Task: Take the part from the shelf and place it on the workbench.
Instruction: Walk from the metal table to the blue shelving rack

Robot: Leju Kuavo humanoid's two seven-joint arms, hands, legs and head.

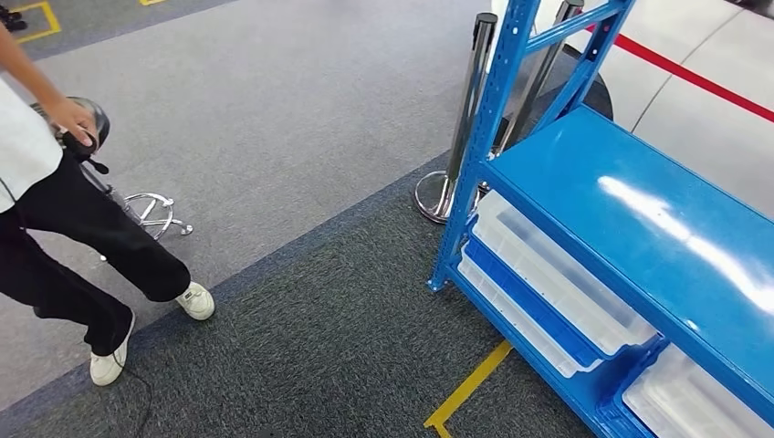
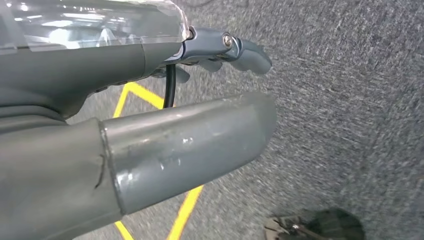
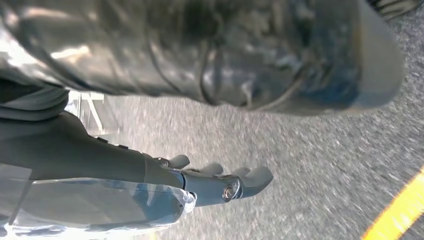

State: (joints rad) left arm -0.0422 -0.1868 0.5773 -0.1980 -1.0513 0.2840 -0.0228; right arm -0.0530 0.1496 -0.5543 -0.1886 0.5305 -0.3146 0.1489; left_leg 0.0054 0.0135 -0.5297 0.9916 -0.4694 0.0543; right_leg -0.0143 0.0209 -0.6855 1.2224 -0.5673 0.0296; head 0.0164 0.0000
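Grey carpet floor [image 1: 301, 137] is seen across the head view, darker strip toward 6 o'clock, yellow tape line [image 1: 465, 388] at about 5 o'clock. Blue metal shelf [image 1: 639, 219] is seen at 3 o'clock, glossy top deck bare. Clear plastic bins [image 1: 557, 283] are stacked on the lower level, another at 4–5 o'clock; contents cannot be made out, so the part's location cannot be told. Two chrome stanchion posts [image 1: 475, 100] are stood just behind the shelf's corner upright at 1 o'clock. A person [image 1: 64, 237] in black trousers and white shoes is seen at 9 o'clock, hand on a stool [image 1: 137, 205].

Left hand [image 2: 220, 50] is seen over carpet, fingers extended, nothing held. Right hand [image 3: 220, 182] likewise: fingers spread, nothing held.
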